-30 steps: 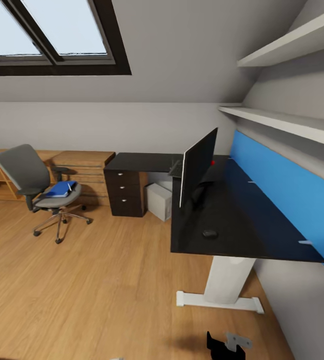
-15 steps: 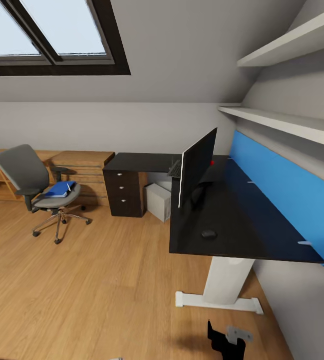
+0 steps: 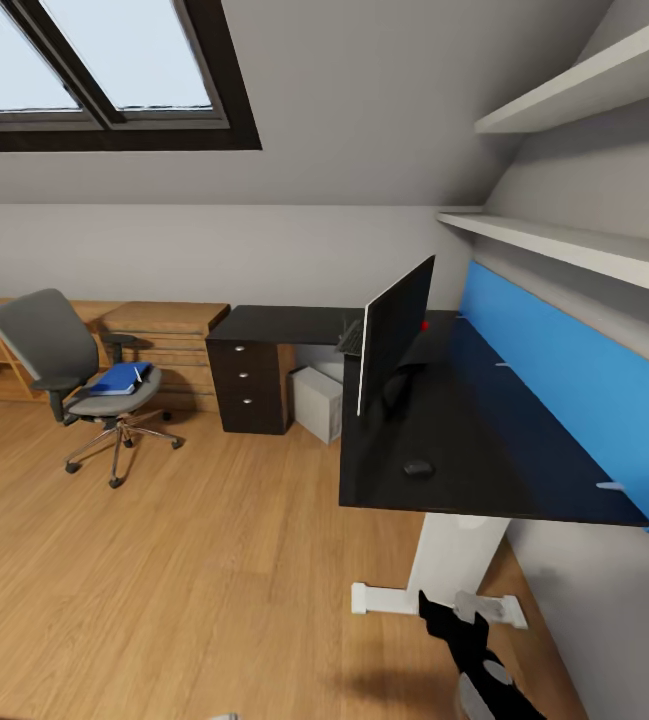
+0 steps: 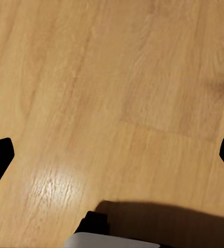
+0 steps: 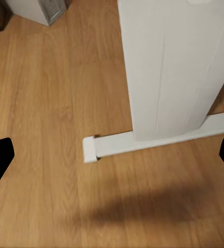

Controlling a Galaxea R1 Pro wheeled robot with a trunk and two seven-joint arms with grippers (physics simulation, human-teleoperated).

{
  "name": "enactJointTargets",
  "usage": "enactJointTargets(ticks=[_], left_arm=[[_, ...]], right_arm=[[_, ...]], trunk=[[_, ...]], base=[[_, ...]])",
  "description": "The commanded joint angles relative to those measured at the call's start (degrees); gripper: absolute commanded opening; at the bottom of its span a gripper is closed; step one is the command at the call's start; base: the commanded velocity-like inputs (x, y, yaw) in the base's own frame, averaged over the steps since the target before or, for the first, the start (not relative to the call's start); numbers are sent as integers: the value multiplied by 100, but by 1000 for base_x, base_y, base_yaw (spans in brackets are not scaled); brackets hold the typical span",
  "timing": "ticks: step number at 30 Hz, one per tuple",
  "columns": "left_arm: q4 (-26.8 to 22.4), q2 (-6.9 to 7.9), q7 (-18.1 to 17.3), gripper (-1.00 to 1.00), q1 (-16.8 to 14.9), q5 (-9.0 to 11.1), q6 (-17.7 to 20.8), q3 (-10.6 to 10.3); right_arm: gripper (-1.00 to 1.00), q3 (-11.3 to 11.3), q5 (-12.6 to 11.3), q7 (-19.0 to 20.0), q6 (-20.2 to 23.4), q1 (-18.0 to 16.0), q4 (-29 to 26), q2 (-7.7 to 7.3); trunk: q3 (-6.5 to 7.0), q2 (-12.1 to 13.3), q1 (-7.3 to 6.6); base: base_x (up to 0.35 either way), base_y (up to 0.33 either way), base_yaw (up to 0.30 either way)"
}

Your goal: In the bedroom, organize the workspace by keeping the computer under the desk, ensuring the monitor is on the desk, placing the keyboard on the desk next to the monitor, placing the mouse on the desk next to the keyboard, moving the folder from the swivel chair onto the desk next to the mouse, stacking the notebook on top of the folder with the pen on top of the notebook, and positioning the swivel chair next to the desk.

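Black desk (image 3: 484, 440) top carrying monitor (image 3: 394, 335), mouse (image 3: 418, 467) and keyboard (image 3: 350, 338) behind the screen; no legible writing anywhere. Blue folder (image 3: 119, 379) lying on swivel chair (image 3: 74, 380), well apart from desk; grey computer (image 3: 316, 402) underneath. Right gripper (image 3: 461, 625) risen higher than a moment ago, fingers spread wide. Left gripper (image 4: 112, 155) likewise spread over wooden floor (image 4: 117, 93).

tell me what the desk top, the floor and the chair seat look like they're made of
Desk: the top looks like glossy black laminate or lacquered board, since it carries soft reflections; the leg looks like white painted metal, though that is a guess.
Floor: warm wood planks with visible grain and a light sheen.
Chair: the seat and back look like matte grey fabric, and the star base like shiny chrome.
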Motion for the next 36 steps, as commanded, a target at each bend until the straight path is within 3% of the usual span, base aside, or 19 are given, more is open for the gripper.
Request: enactJointTargets(ticks=[1,10,16,20,27,32,33,34,36], left_arm=[[3,8,39,100,-5,61,-32,-35],[-4,20,20,100,-5,54,-49,1],[-49,17,7,100,-5,47,-197,3],[-302,19,11,100,-5,45,-328,0],[-1088,22,9,100,-5,39,-222,1],[-1994,22,20,100,-9,33,542,5],[-2209,22,27,100,-11,34,799,7],[-2650,20,44,100,-29,36,1370,10],[-3071,6,53,100,-77,38,1961,25]], right_arm=[[100,-11,-41,5,205,80,-274,-17],[100,-19,-29,-6,2074,919,-2897,-91],[100,-27,-17,-7,3392,1201,-4335,-100],[100,-41,-14,-9,4322,1269,-5028,-107],[100,-68,-12,-26,5406,1104,-5368,-136],[100,-68,-23,-13,6211,475,-5403,-140],[100,-68,-24,-12,6342,338,-5394,-140],[100,-63,-24,-12,6549,85,-5349,-138],[100,-60,-32,-12,6693,-128,-5279,-135]], trunk=[[-6,-3,0],[-6,-3,0],[-6,-3,0],[-6,-3,0],[-6,-3,0],[-6,-3,0],[-6,-3,0],[-6,-3,0],[-6,-3,0]], base=[[0,0,0],[0,0,0],[0,0,0],[0,0,0],[0,0,0],[0,0,0],[0,0,0],[0,0,0],[0,0,0]])
